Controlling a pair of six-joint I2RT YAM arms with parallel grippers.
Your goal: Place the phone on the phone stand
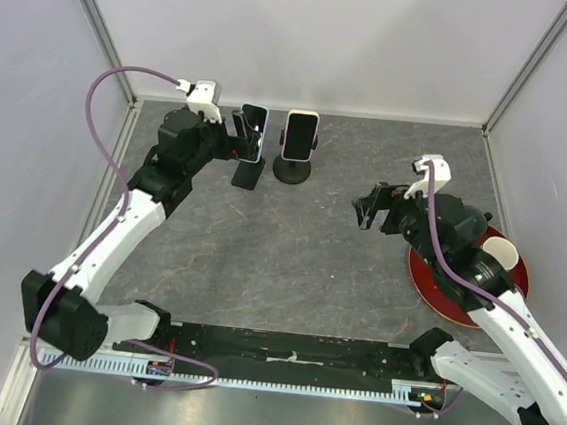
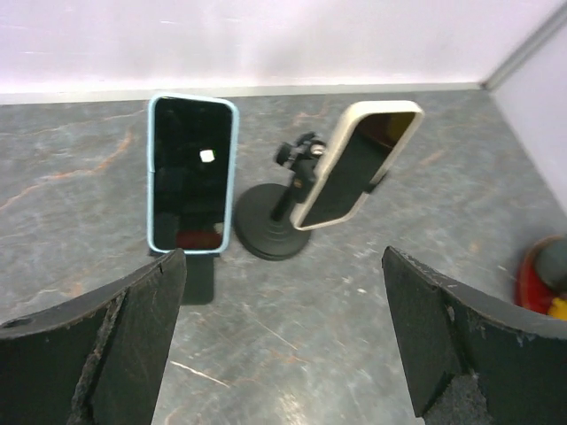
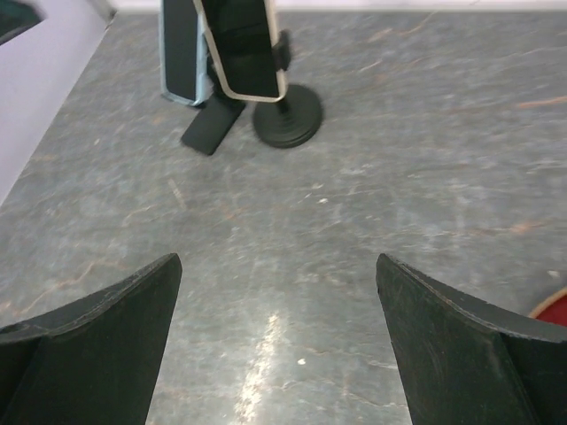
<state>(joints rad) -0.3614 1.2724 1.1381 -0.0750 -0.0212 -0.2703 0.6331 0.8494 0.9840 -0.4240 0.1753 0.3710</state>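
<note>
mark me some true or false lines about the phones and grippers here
The blue phone sits on the flat stand. True.
The cream phone lies flat on the table. False: it is mounted on the round stand.
The left gripper grips the blue phone. False: its jaws are open, apart from the phone.
The right gripper is open and empty. True.

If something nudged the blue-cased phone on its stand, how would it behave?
Likely tippy: the blue-cased phone stands nearly upright on a small black stand. It looks like a rigid slab, so it should shift or fall as one piece. Its glossy front probably offers little grip.
</note>
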